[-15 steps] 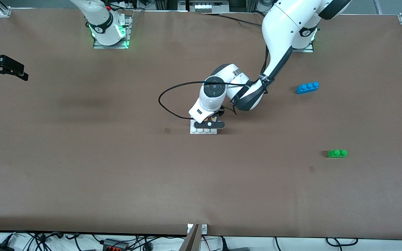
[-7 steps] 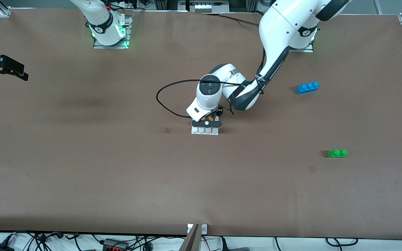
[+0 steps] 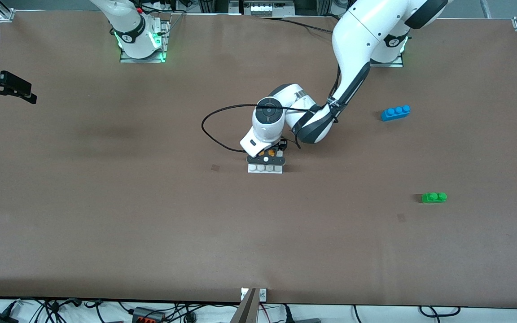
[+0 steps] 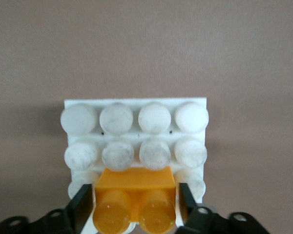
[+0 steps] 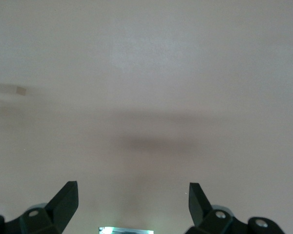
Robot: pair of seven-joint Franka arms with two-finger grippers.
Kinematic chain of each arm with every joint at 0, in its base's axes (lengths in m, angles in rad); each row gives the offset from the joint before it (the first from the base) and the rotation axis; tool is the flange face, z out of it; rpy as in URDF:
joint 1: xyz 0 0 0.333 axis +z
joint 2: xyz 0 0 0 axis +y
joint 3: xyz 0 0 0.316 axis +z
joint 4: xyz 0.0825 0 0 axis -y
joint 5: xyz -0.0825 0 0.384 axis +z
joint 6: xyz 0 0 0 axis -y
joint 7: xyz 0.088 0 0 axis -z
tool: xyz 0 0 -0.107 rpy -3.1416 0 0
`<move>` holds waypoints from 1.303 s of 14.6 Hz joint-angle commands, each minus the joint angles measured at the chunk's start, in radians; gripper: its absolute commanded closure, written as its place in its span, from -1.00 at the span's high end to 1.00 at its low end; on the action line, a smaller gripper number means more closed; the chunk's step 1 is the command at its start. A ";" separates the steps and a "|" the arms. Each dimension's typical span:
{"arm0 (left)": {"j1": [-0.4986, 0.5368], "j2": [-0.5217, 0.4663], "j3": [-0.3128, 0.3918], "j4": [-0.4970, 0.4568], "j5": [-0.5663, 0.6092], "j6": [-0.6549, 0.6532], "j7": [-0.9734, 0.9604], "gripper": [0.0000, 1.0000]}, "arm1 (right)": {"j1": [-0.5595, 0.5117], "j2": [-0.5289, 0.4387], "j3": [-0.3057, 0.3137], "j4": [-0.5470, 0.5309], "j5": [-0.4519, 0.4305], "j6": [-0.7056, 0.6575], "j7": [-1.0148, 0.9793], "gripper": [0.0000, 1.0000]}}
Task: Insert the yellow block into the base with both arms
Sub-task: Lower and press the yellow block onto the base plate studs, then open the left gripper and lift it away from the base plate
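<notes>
The white base [image 3: 265,169] lies mid-table. My left gripper [image 3: 266,157] is right over its rows farther from the front camera. In the left wrist view the left gripper [image 4: 136,207] is opening around the yellow block [image 4: 136,195], one black finger on each side. The block stands upright, studs up, down among the studs at one edge of the base [image 4: 136,101]. A bit of the yellow block [image 3: 273,153] shows under the hand. My right gripper [image 5: 132,195] is open and empty over bare table at the right arm's end [image 3: 14,89].
A blue three-stud brick [image 3: 395,112] and a green two-stud brick [image 3: 434,197] lie toward the left arm's end of the table, well away from the base. A black cable [image 3: 216,134] loops out from the left wrist.
My left hand has turned square to the base and settled over it with the yellow block. The base has slid slightly toward the left arm's end. The right arm has not moved.
</notes>
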 commanded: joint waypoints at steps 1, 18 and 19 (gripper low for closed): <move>0.047 -0.080 -0.005 0.005 -0.022 -0.042 -0.011 1.00 | -0.004 -0.005 0.006 -0.001 0.013 -0.010 0.001 1.00; 0.514 -0.592 0.213 -0.124 -0.158 -0.453 0.652 1.00 | 0.013 -0.013 0.015 -0.001 -0.004 0.004 0.002 1.00; 0.543 -0.630 0.208 -0.119 -0.158 -0.480 0.653 1.00 | 0.013 -0.013 0.015 -0.001 0.001 0.004 0.004 1.00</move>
